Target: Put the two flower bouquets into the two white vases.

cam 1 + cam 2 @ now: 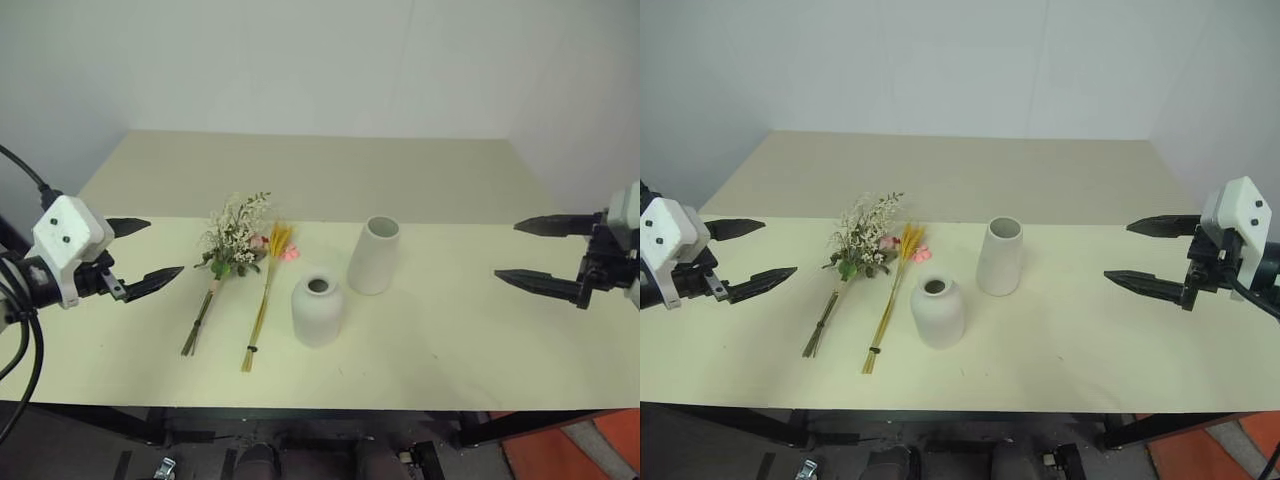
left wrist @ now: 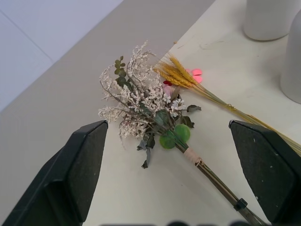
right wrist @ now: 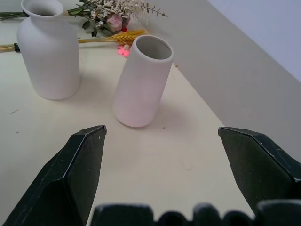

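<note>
While both arms hang over the ends of the cream table (image 1: pixel 480 350), your left gripper (image 1: pixel 145 255) has its two black fingers spread wide, holding and touching nothing. Your right gripper (image 1: pixel 1145 255) is spread just as wide over the table's right end, also empty.

You have the bushy bouquet (image 1: pixel 232 245) of cream sprigs, green leaves and a pink rose lying flat toward the table's left half, its stems pointing at the near edge. The slim bundle of yellow-orange stalks (image 1: pixel 265 295) lies just beside it on the right, a small pink bloom at its head, its tips also toward the near edge.

The short rounded vase (image 1: pixel 318 310) stands upright near the table's middle, just right of the stalks. The taller tapered vase (image 1: pixel 374 256) stands upright behind it and to the right, close but apart. Both vases are empty.
</note>
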### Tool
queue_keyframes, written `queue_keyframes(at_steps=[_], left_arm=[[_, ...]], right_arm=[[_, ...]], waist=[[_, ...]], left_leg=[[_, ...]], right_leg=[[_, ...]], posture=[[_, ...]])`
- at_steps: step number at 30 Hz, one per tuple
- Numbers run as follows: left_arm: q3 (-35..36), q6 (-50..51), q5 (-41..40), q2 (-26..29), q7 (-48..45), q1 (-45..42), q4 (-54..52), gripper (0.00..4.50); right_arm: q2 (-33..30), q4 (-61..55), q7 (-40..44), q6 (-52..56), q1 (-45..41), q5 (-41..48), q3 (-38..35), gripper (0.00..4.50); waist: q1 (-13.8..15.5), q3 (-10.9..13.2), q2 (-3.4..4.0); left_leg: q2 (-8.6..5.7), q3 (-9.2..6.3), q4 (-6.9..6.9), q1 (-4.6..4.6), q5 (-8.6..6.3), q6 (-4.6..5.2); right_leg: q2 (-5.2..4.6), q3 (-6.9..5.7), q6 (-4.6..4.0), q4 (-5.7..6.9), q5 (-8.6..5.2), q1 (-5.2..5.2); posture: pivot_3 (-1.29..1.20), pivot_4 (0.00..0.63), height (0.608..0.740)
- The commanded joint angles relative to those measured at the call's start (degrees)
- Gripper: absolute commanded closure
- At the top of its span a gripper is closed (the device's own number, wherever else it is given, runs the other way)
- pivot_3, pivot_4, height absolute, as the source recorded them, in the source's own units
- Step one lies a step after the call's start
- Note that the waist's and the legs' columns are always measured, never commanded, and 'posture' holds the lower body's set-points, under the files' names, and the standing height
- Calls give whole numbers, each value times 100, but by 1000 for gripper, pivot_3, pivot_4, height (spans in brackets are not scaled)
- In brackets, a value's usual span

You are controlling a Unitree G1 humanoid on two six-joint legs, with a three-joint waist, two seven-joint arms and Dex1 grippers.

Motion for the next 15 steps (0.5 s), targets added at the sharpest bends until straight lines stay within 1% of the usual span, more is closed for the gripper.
queue_keyframes(at_steps=[1, 8, 11, 13, 15], left_arm=[[73, -48, -11, 13, 10, -100, -32, 8], [142, -51, -70, -37, 61, -124, -83, 8], [-58, 470, -10, -18, 333, -94, -3, 8], [-585, 906, 216, -261, 851, -306, 239, 8], [-1109, 1462, 338, -699, 1470, -803, 455, 8]], right_arm=[[-149, -181, -37, 14, -18, 72, -314, 25], [-147, -201, -47, 27, -13, 77, -310, 25], [-136, -226, -68, 28, -38, 84, -265, 25], [-106, -248, -83, 32, -54, 106, -226, 25], [-85, -254, -116, 30, -75, 90, -155, 25]], waist=[[-3, 0, 0], [12, 0, 0], [11, 0, 0], [11, -1, 3], [49, -5, 9]], left_leg=[[0, 0, 0, 0, 0, 0], [0, 0, 0, 1, 0, 0], [0, 0, 0, 1, 0, 0], [0, 0, 0, 1, 0, 0], [-2, 0, 0, 9, 0, 0]], right_leg=[[1, 0, 0, 0, 0, 0], [0, 0, 0, -1, 0, 1], [0, 0, 0, 0, 0, 1], [0, 0, 0, 1, 0, 0], [0, 0, 1, 2, 1, 10]], posture=[[0, 150, 740], [0, 150, 740], [0, 150, 740], [0, 150, 740], [0, 150, 740]])
